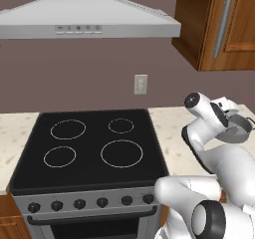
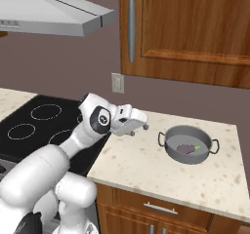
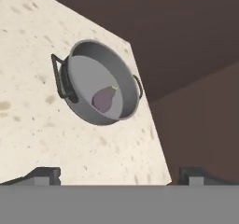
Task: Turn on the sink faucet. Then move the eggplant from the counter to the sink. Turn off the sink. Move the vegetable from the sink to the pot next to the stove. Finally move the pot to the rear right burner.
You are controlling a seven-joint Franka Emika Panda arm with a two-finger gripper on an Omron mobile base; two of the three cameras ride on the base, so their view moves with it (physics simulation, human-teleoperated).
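Speckled counter right of the stove holds the pot with the eggplant already inside. I keep my gripper wide, empty, beside it. Risk: grabbing one handle off-centre could tip the pot when lifting.

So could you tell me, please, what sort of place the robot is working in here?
A home-style kitchen, rendered in simulation. A black four-burner stove sits under a range hood, with wooden wall cabinets above a speckled counter that holds a pot with an eggplant in it.
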